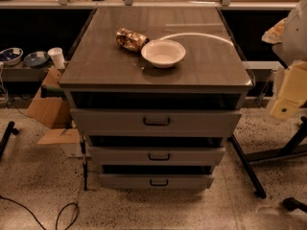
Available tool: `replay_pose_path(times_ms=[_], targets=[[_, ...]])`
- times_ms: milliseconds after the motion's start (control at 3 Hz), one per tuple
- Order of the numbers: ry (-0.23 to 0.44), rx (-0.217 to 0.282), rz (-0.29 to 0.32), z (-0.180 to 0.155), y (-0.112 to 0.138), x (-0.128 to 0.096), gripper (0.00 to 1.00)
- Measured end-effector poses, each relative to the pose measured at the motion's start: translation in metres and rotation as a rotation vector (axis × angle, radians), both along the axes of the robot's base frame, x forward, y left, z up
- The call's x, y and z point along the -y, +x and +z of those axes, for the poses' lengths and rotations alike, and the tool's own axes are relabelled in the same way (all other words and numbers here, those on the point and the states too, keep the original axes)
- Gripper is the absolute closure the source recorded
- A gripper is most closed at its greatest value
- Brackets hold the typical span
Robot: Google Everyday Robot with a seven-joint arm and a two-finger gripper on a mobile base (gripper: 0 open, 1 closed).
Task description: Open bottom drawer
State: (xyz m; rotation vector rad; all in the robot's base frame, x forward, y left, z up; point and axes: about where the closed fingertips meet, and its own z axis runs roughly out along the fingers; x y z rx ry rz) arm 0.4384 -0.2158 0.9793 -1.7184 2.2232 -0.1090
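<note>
Grey flat-fronted bottom drawer (156,180), 6 o'clock, contents hidden; white round bowl (163,52) on the bench (103,61); pale tool (287,99) at 3 o'clock, state cannot be told.

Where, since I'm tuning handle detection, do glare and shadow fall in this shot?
Camera view: warm, dim light overall; a curved glare streak crosses the cabinet top right of the bowl; dark shadow fills the gap above the bottom drawer, whose black handle contrasts with its grey front; the gripper, at the right edge, is lit pale.
</note>
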Motion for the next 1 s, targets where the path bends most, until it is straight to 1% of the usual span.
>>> replay_pose_path(times_ms=[333,667,1000], targets=[[0.000,0.000,0.000,0.000,0.000,0.000,0.00],[-0.043,0.038,0.007,0.013,-0.005,-0.002,0.00],[-0.059,0.056,0.035,0.008,-0.014,-0.007,0.00]])
